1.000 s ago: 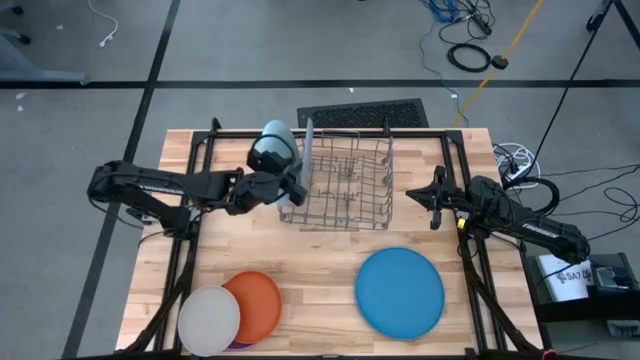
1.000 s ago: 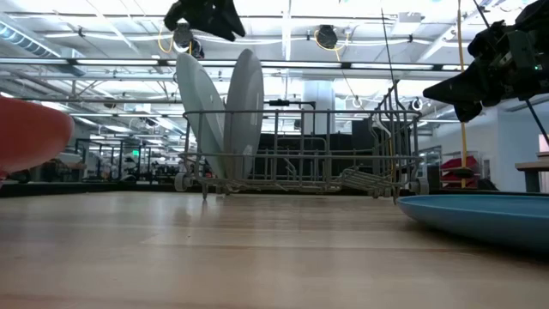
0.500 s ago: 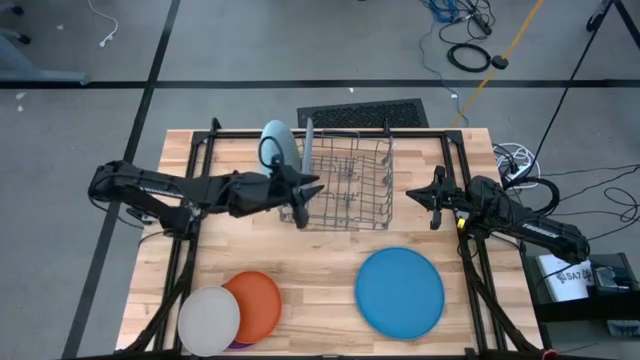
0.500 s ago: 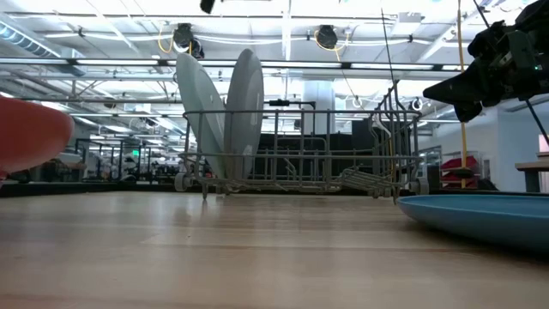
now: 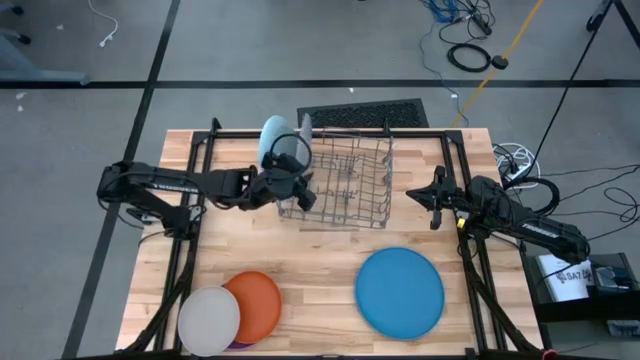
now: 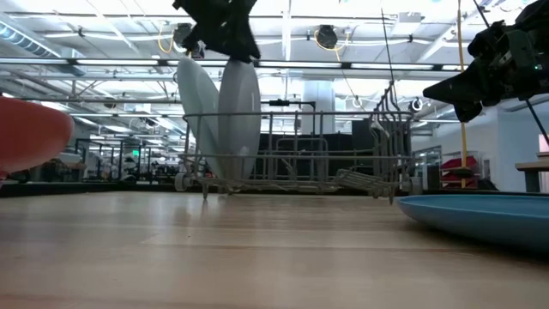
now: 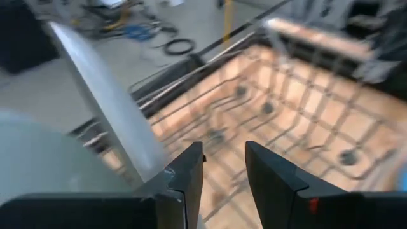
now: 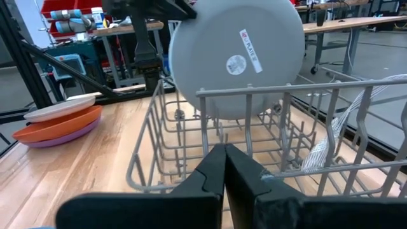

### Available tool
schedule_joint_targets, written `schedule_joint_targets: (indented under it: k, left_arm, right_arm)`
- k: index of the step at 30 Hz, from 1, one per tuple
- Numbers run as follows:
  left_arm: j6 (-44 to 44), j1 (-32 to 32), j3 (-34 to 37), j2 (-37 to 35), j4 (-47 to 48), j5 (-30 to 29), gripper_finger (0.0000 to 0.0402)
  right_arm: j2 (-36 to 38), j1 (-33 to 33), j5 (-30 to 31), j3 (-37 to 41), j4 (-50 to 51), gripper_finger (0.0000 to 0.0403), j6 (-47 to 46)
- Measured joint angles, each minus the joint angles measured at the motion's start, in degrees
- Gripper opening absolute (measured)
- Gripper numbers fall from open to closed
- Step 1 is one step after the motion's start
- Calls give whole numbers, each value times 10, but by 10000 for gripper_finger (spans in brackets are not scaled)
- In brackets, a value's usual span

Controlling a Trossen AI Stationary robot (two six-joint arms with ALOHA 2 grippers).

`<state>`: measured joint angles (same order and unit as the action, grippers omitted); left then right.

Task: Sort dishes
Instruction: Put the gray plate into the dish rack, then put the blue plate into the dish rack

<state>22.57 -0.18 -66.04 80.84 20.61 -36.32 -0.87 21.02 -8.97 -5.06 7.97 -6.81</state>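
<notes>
Dish rack [image 5: 345,182]: two plates are stood on edge at its left end, a pale grey plate [image 8: 236,58] and a light blue plate [image 5: 272,140] beside it. Left gripper [image 5: 296,186]: positioned over the grey plate's rim, fingers parted; whether the rim is pinched cannot be told. Right gripper [image 5: 437,196]: closed, empty, parked right of the rack. Advice: the plate is best seated fully upright between wires before withdrawal. Remaining: blue plate [image 5: 400,291], orange plate [image 5: 256,297], off-white plate [image 5: 208,320] on the table [image 5: 320,280].

Two dark jointed arms; left claw [image 7: 222,175] black, angular.
</notes>
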Motion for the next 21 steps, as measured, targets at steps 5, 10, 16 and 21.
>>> schedule_joint_targets:
  k: [5, 10, 16, 21]
  left_arm:
    - [23, 1, -25, 1, 72, -43, 120]
    - [27, -7, -40, 1, 91, -53, 120]
    - [26, -28, -71, 1, 144, -118, 96]
    - [26, -32, -86, 0, 198, -139, 50]
  right_arm:
    - [0, 0, 0, 0, 0, 4, 1]
    - [0, 0, 0, 0, 0, 4, 2]
    - [0, 0, 0, 0, 0, 4, 2]
    - [0, 0, 0, 0, 1, 4, 4]
